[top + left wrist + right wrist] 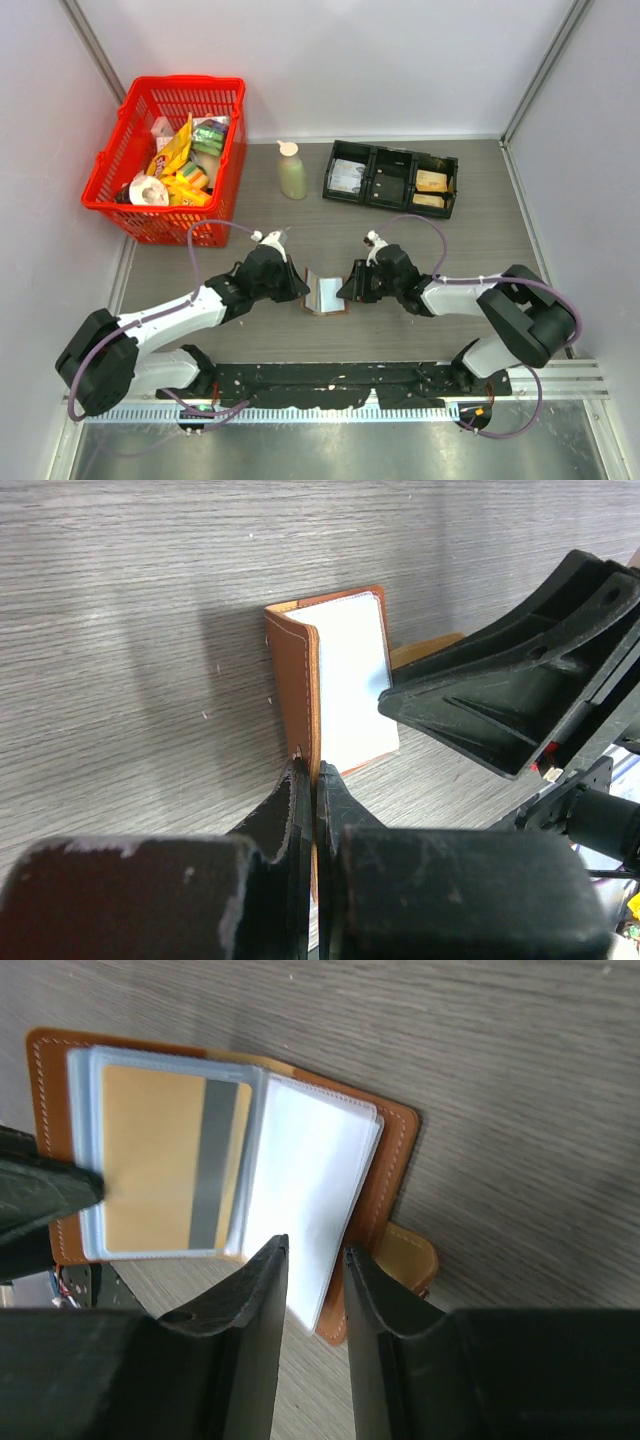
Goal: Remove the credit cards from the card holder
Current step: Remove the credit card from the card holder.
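Note:
The brown card holder (325, 292) stands open on the table between my two grippers. In the left wrist view my left gripper (313, 770) is shut on the edge of the card holder's (295, 680) brown cover, holding that half upright. The right wrist view shows an orange-yellow credit card (150, 1160) with a grey stripe inside a clear sleeve. My right gripper (315, 1255) is open, its jaws either side of the lower corner of a pale inner panel (310, 1180), with a gap on both sides. In the top view the right gripper (350, 290) is at the holder's right edge.
A red basket (110, 190) of snack packets stands at the back left. A pale bottle (292, 170) is behind the holder. A black three-compartment tray (392, 178) lies at the back right. Walls close in the table on the left, back and right.

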`<state>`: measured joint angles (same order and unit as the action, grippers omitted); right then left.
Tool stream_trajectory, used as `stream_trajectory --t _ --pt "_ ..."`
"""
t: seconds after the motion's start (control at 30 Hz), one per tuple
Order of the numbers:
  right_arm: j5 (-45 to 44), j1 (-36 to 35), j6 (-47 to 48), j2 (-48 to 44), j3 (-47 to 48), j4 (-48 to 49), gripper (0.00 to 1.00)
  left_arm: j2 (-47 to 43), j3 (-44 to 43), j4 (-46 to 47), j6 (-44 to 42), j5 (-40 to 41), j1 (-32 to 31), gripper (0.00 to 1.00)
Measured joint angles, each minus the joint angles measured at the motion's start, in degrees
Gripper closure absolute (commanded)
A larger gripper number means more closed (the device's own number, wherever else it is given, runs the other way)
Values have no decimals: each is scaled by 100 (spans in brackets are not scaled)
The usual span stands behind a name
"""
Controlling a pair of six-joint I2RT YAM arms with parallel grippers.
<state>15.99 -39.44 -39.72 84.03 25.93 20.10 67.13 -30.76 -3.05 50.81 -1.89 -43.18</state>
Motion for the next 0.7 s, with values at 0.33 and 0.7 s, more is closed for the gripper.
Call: stream_trajectory --t 0.33,0.7 --pt "214 -37 -240 678 92 970 71 262 -179 129 31 -35 -236 100" --pt "155 -72 -238 625 92 894 71 538 -181 557 190 -114 -334 100"
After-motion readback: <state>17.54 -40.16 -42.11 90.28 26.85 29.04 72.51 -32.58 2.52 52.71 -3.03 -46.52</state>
